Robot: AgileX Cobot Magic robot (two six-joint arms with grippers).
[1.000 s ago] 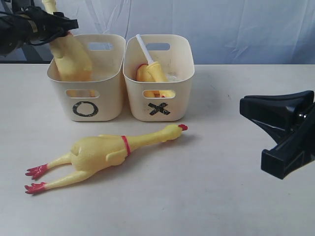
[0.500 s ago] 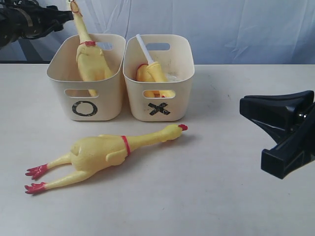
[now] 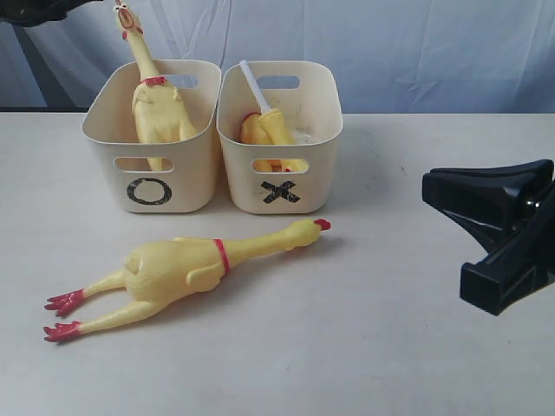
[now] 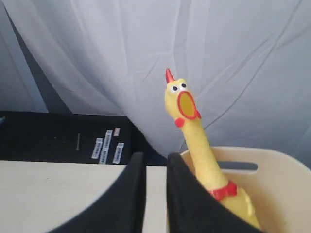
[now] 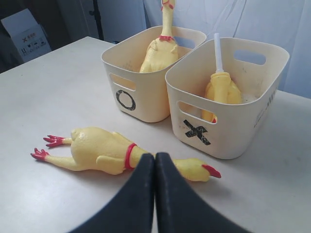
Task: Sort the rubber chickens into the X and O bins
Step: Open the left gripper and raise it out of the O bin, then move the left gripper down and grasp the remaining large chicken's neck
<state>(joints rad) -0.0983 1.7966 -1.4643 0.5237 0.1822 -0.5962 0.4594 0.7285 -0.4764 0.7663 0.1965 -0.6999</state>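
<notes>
One long rubber chicken (image 3: 158, 104) stands in the O bin (image 3: 149, 192), neck and head sticking up over the rim. My left gripper (image 4: 156, 156) is up high, above and to the left of that bin, apart from the chicken (image 4: 197, 141), its jaws a narrow gap apart with nothing between. A short chicken with a white stick (image 3: 269, 128) leans in the X bin (image 3: 279, 192). Another long chicken (image 3: 186, 267) lies flat on the table in front of both bins, head to the right. My right gripper (image 3: 429, 186) hovers at the right, shut and empty; its view looks down over that chicken (image 5: 99, 148).
The two bins stand side by side, touching, at the back of the white table (image 3: 364, 347). A pale curtain (image 3: 416, 43) hangs behind them. A dark shelf with labels (image 4: 73, 141) shows past the table's edge in the left wrist view.
My left gripper has let go of the chicken in the O bin, drawn back up and left out of the exterior view, and narrowed its jaws. The right arm is still.
</notes>
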